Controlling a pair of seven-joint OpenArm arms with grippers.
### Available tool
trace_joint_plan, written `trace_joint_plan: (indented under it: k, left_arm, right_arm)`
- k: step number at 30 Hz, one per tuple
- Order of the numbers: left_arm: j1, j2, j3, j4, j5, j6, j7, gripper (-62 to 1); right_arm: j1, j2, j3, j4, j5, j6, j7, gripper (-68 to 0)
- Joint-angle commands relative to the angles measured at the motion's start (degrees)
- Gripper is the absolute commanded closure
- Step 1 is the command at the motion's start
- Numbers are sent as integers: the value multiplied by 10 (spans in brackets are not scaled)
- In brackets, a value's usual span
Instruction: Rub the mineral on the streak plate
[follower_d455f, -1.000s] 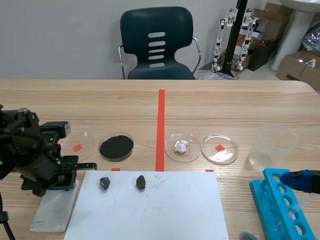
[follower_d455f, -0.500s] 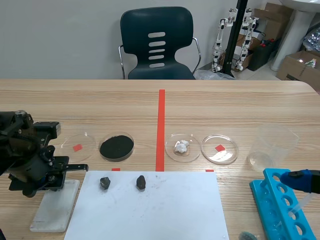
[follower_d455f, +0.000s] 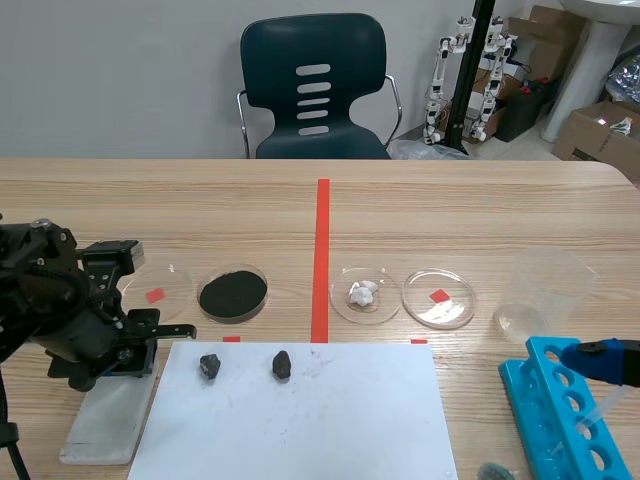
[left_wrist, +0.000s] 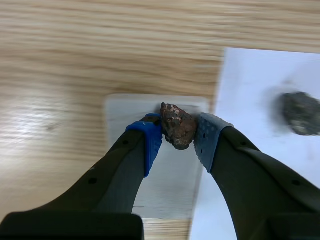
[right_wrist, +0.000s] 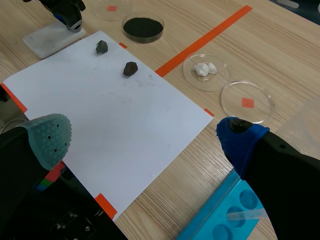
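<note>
Squeezing the brown mineral (left_wrist: 176, 126) tight, the left claw (left_wrist: 177, 137) holds it low over the far end of the white streak plate (left_wrist: 172, 182) (good for rubbing), while the right claw (right_wrist: 145, 140) sits wide open.

The light wooden counter (follower_d455f: 200, 200) carries a white rectangular streak plate (follower_d455f: 100, 430). Just beside it lies a large white paper sheet (follower_d455f: 320, 430). Farther back are a row of four round clear dishes (follower_d455f: 438, 298), a clear plastic beaker (follower_d455f: 545, 290) and a turquoise tube rack (follower_d455f: 550, 410).
</note>
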Motion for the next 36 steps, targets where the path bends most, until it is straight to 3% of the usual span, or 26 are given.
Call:
trace_joint_plan:
  k: [1, 7, 14, 19, 27, 36]
  left_arm:
    - [6, -11, 0, 0, 37, 20, 13, -130]
    - [5, -24, 0, 0, 124, 74, 36, -130]
    - [7, -30, 0, 0, 174, 90, 35, -130]
    - [24, -46, 0, 11, 177, 105, 7, -130]
    - [101, -66, -15, 88, 173, 104, -97, -130]
    - [242, -74, -43, 227, 173, 98, -290, -130]
  right_arm:
    - [2, 0, 2, 4, 7, 0, 8, -604]
    - [2, 0, 2, 4, 7, 0, 8, -604]
    - [2, 0, 2, 4, 7, 0, 8, -604]
    - [2, 0, 2, 4, 7, 0, 8, -604]
    - [2, 0, 2, 4, 7, 0, 8, -604]
    - [2, 0, 2, 4, 7, 0, 8, -604]
